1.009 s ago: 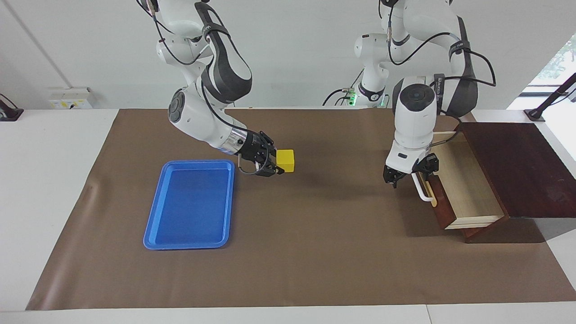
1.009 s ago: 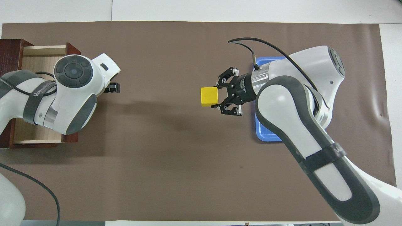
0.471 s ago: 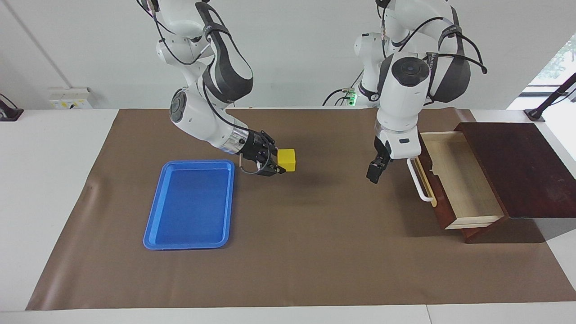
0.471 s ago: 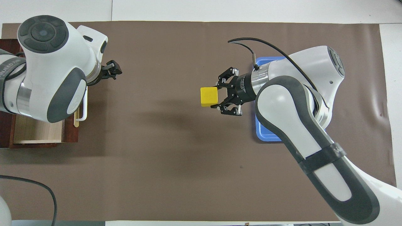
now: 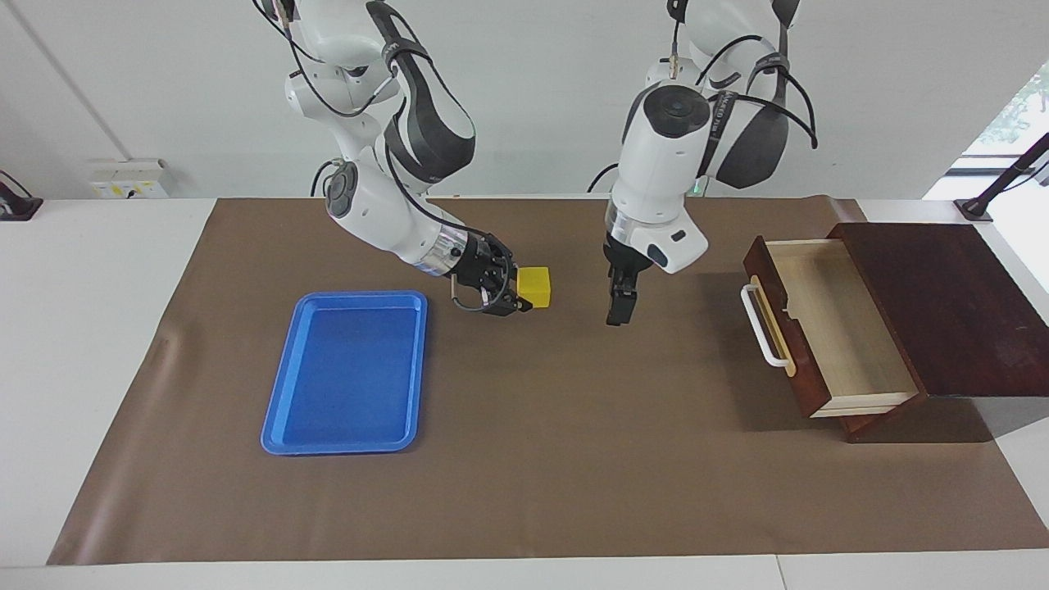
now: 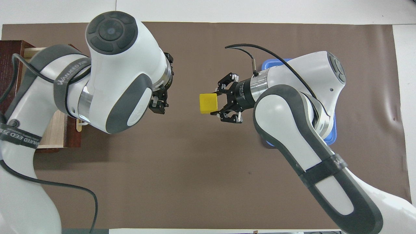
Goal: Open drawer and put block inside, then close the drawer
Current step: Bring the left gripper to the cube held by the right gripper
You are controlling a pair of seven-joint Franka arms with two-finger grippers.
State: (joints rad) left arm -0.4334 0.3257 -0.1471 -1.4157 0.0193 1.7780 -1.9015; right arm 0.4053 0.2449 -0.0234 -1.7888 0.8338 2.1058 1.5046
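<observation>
The drawer (image 5: 836, 328) stands pulled open at the left arm's end of the table, with its light wood inside bare and its white bar handle (image 5: 760, 329) toward the middle. In the overhead view the left arm covers most of the drawer (image 6: 55, 131). My right gripper (image 5: 526, 295) is shut on the yellow block (image 5: 534, 286) and holds it well above the mat, beside the blue tray. The block also shows in the overhead view (image 6: 207, 103), in the right gripper (image 6: 213, 103). My left gripper (image 5: 617, 313) (image 6: 158, 106) points down over the mat between block and drawer, holding nothing.
A blue tray (image 5: 344, 373) lies on the brown mat toward the right arm's end; the right arm hides most of it in the overhead view (image 6: 276, 62). The dark wooden cabinet top (image 5: 942, 303) lies past the drawer at the table's end.
My left gripper has left the drawer handle, risen and swung toward the block. My right gripper has carried the block a little toward the drawer. The drawer stays open.
</observation>
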